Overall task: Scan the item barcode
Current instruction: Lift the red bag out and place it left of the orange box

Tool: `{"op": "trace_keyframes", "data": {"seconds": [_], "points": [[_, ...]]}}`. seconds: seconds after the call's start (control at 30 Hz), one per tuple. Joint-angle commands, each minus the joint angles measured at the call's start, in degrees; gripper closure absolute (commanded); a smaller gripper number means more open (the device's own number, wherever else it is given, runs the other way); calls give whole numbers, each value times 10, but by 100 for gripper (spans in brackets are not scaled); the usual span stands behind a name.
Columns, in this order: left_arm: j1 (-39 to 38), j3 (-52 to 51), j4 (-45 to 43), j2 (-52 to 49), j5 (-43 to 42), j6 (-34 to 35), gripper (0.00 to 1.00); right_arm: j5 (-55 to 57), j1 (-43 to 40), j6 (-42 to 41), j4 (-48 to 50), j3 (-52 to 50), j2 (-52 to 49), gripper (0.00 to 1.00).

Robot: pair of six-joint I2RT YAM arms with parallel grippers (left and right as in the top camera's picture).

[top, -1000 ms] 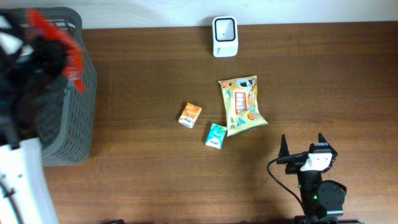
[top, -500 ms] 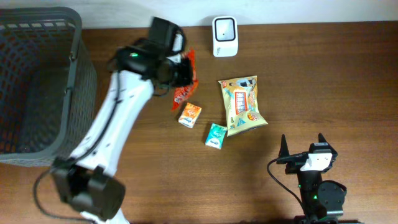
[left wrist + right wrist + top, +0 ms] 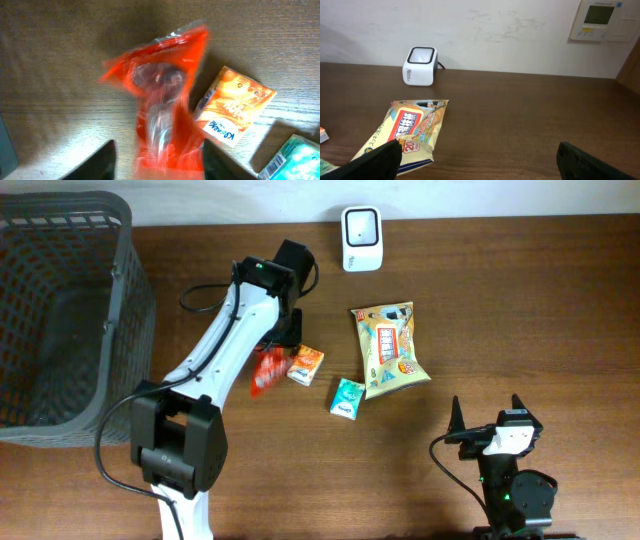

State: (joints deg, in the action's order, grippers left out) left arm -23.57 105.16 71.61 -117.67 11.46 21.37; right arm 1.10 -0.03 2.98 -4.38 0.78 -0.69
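- Packet of red crinkly plastic film (image 3: 264, 370), probably the item to scan, is falling to mid-table towards the left edge. It is coming down just beside a small orange cardboard carton (image 3: 306, 365).
- The left gripper (image 3: 157, 162) hovers over the packet with its jaws apart on either side of one end, not pinching it. The packet and the jaws are blurred in the wrist view.
- The right gripper (image 3: 486, 405) sits by the near edge towards the right corner, jaws wide apart and empty.
- A white boxy barcode scanner (image 3: 360, 238) stands at the far edge, well apart from the packet.
- The packet looks light, soft and slippery, and likely to crumple. A pinch on a flat sealed end should keep the printed face smooth. No barcode shows.
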Motion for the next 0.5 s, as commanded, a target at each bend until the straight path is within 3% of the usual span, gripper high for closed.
{"op": "trace_keyframes", "data": {"seconds": [0.0,0.13,0.3,0.47], "points": [[0,4,4,-1,12,-3,44,7,-4,-5,-2,-5,3,2],[9,87,76,3,15,-3,40,7,-4,-5,-2,-5,3,2],[24,316,199,7,19,-5,1,7,-3,-5,-2,-5,3,2],[24,463,251,15,36,-25,1,7,-4,-5,-2,-5,3,2]]}}
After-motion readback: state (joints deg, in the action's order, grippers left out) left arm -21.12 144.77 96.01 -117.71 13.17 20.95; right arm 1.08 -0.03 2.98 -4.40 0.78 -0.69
